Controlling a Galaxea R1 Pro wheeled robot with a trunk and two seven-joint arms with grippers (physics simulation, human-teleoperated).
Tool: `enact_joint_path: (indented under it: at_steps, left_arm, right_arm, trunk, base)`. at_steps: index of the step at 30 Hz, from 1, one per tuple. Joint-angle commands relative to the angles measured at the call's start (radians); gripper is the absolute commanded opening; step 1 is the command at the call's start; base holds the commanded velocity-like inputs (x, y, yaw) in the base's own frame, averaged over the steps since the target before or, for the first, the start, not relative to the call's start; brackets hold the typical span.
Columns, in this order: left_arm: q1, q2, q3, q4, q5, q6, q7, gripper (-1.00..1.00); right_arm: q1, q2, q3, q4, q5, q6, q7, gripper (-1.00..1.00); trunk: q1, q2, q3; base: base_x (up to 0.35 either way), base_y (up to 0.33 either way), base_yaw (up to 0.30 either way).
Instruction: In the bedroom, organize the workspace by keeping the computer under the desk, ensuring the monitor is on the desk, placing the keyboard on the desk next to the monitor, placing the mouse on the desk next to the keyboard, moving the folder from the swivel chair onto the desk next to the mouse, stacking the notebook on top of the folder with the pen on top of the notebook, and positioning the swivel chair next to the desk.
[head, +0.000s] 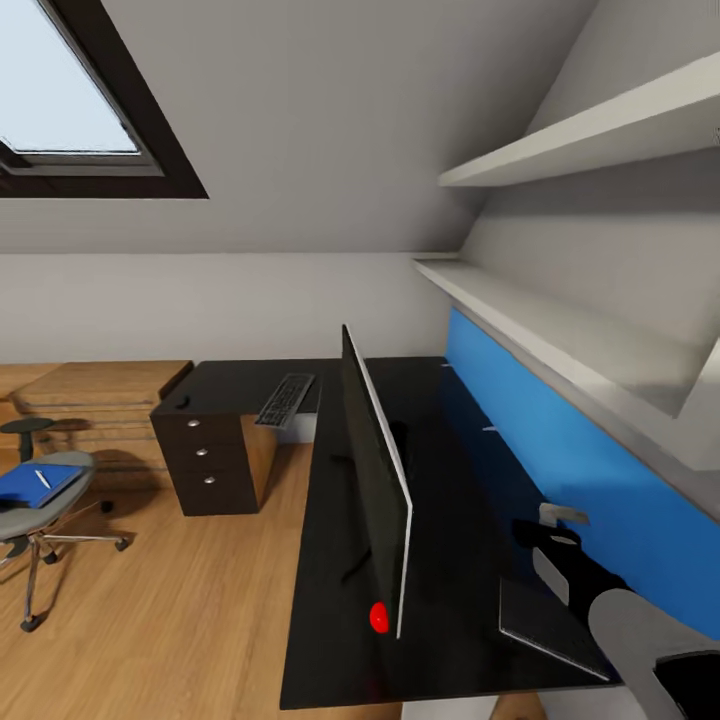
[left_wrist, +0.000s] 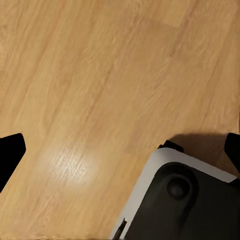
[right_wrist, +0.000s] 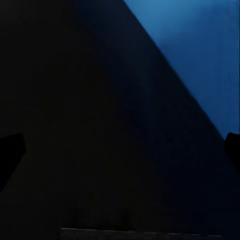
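The monitor (head: 378, 490) stands edge-on in the middle of the black L-shaped desk (head: 450, 420). On the desk's far wing lies the keyboard (head: 285, 399), and a small dark mouse (head: 183, 402) sits further left above the drawers. The swivel chair (head: 45, 505) stands on the floor at the left, carrying a blue folder (head: 30, 487) with a white pen (head: 42, 478) on top. A flat grey slab (head: 550, 628), perhaps the notebook, lies on the desk's near right. My right gripper (head: 553, 530) (right_wrist: 120, 150) hovers open just beyond it, over the desk by the blue panel. My left gripper (left_wrist: 120, 150) hangs open over the floor.
A blue back panel (head: 560, 450) and two white shelves (head: 560, 330) line the wall right of the desk. A small red object (head: 379, 617) sits at the monitor's near end. A drawer unit (head: 205, 460) and a wooden platform (head: 95, 395) stand at the far left. The robot's base (left_wrist: 185, 200) is below my left gripper.
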Motion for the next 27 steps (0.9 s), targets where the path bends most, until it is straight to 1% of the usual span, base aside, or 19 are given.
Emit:
enact_joint_path:
  at_steps: [1,2,6,8,24,27]
  left_arm:
    - [-0.001,0.0,-0.009,0.0,0.011,-0.003,0.005,1.0]
    - [-0.001,0.001,-0.01,0.0,0.02,-0.003,0.005,1.0]
    - [-0.001,0.001,-0.01,0.0,0.03,-0.004,0.005,1.0]
    - [-0.001,0.001,-0.01,0.0,0.032,-0.004,0.005,1.0]
    - [-0.001,0.001,-0.009,-0.003,0.037,-0.004,0.008,1.0]
    - [-0.001,0.001,-0.008,-0.004,0.038,-0.004,0.009,1.0]
  right_arm:
    - [-0.001,-0.005,0.009,0.002,-0.006,0.006,-0.006,1.0]
    - [-0.001,-0.014,0.009,0.007,-0.007,0.008,-0.006,1.0]
    - [-0.002,-0.031,0.008,0.014,-0.01,0.013,-0.007,1.0]
    - [-0.002,-0.035,0.008,0.015,-0.012,0.014,-0.008,1.0]
    - [-0.002,-0.034,0.014,0.003,-0.014,0.015,-0.008,1.0]
    - [-0.002,-0.035,0.013,0.0,-0.015,0.015,-0.008,1.0]
  trunk:
    - [0.001,-0.002,-0.002]
    - [0.001,-0.002,-0.002]
    - [0.001,-0.002,-0.002]
    - [0.001,-0.002,-0.002]
    - [0.001,-0.002,-0.002]
    - [0.012,-0.023,-0.012]
  base:
    - [0.018,-0.178,0.0]
    - [0.011,-0.223,0.0]
    - [0.007,-0.208,0.0]
    - [0.003,-0.107,0.0]
    - [0.001,-0.023,0.0]
    - [0.0,0.0,0.0]
